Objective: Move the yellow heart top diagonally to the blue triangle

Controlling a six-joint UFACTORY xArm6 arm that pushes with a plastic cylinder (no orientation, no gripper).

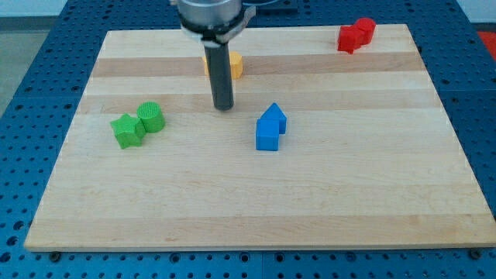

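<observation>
My tip (224,107) rests on the wooden board (256,201) left of centre, in the view's upper half. A yellow block (235,65), partly hidden behind the rod, sits just above the tip toward the view's top; its shape cannot be made out. The blue blocks lie right of and slightly below the tip: a blue triangle (274,116) touching a blue cube-like block (267,136) at its lower left. The tip is apart from the blue blocks by a short gap.
A green star (127,130) and a green cylinder (150,116) touch each other at the view's left. Two red blocks (356,34) sit together at the view's top right, near the board's edge. A blue perforated table surrounds the board.
</observation>
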